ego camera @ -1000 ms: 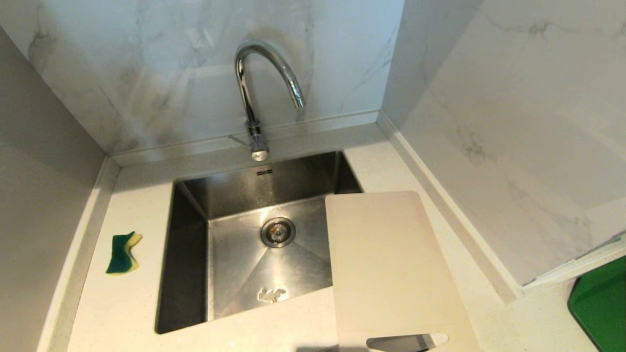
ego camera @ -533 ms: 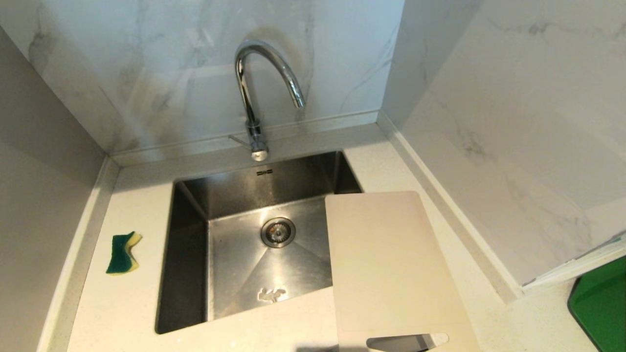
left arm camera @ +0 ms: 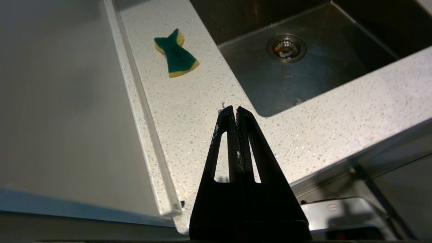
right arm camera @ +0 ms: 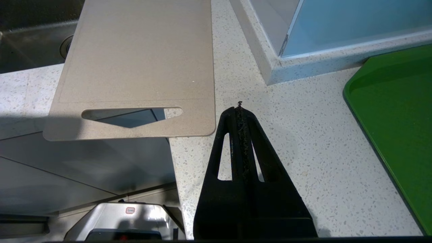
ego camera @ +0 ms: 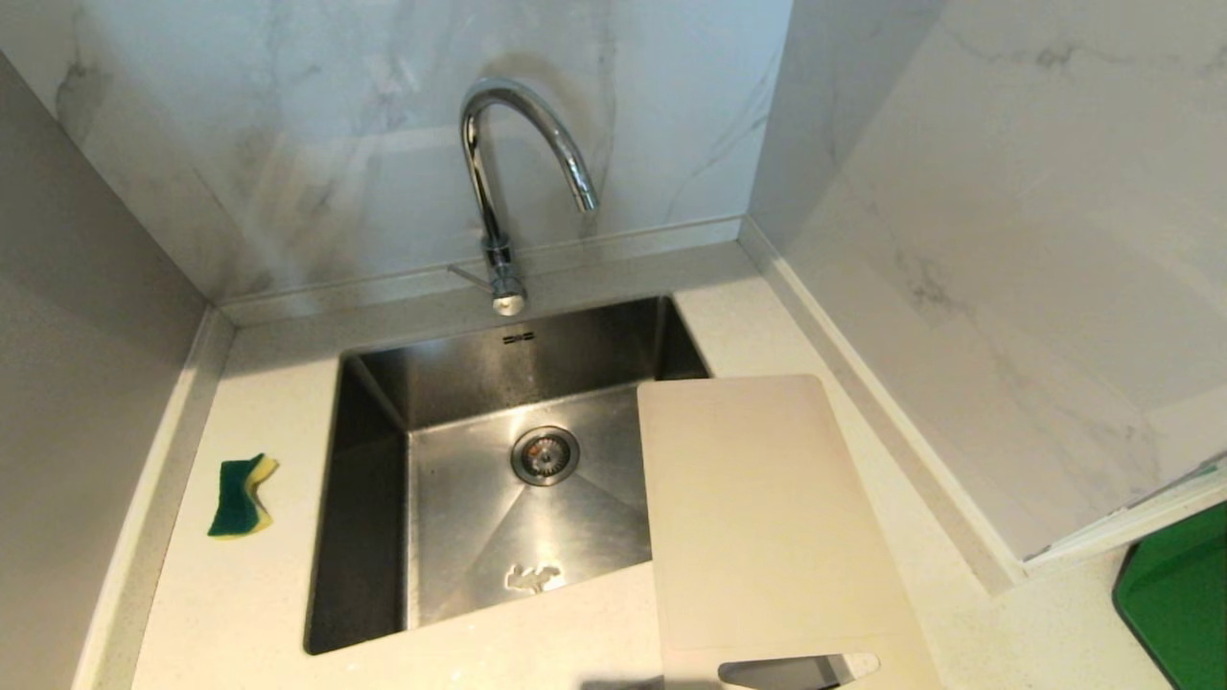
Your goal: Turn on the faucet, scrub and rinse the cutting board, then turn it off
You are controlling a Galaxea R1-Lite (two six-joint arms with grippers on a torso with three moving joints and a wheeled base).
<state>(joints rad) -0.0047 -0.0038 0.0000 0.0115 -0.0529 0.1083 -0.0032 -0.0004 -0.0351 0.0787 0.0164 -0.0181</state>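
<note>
The chrome gooseneck faucet [ego camera: 518, 172] stands behind the sink, its thin lever [ego camera: 468, 274] pointing left; no water runs. The cream cutting board [ego camera: 757, 517] [right arm camera: 141, 60] lies flat over the sink's right edge and the counter, its handle slot [ego camera: 798, 669] overhanging the front edge. A green and yellow sponge [ego camera: 240, 495] [left arm camera: 175, 54] lies left of the sink. Neither arm shows in the head view. My left gripper [left arm camera: 235, 108] hangs shut and empty over the counter's front left part. My right gripper [right arm camera: 239, 108] is shut and empty just right of the board's slotted end.
The steel sink [ego camera: 383, 537] has a drain [ego camera: 544, 454] in its floor. Marble walls close in behind and at right; a grey panel [ego camera: 77, 402] stands at left. A green tray [ego camera: 1174, 594] [right arm camera: 398, 111] lies on the counter at far right.
</note>
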